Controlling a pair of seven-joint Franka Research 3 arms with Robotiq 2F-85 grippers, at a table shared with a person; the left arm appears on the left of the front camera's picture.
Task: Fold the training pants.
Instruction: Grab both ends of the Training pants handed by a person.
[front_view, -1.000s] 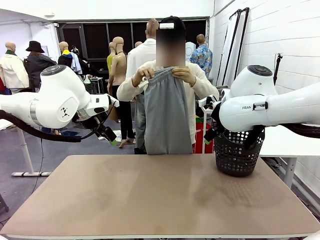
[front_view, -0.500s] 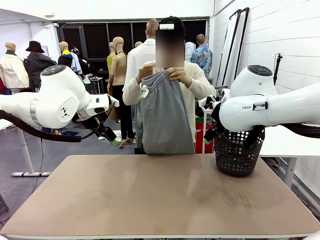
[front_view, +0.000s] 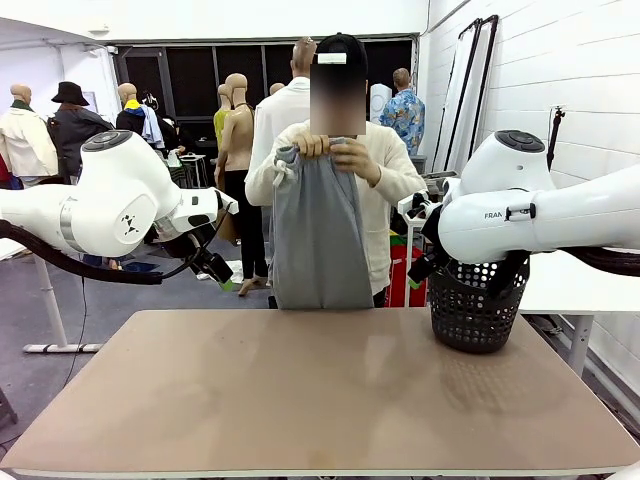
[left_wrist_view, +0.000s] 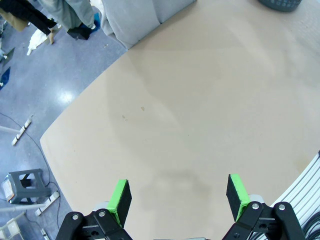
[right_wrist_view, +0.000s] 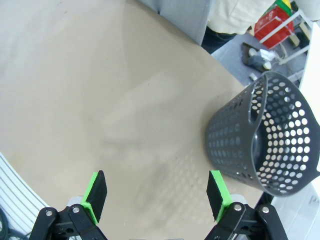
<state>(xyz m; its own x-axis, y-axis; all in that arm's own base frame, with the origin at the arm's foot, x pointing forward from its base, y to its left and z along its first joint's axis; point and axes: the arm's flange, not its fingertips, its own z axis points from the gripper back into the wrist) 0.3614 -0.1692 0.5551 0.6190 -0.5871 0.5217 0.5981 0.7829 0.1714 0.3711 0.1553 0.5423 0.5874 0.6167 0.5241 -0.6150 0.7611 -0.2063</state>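
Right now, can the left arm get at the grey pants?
Probably not yet. The person's hands hold the pants up by the waistband at the table's far edge, and the left end effector hangs open, off to the left, well short of them. Nothing on the table blocks the way.

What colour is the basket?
Dark grey basket with round holes; best in the right wrist view.

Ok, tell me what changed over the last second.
The person's hands have drawn closer together at the waistband, and the training pants have shifted toward the robot's left. They are still held up, not laid down. The left pincer and right pincer, both open, and the basket stayed put.
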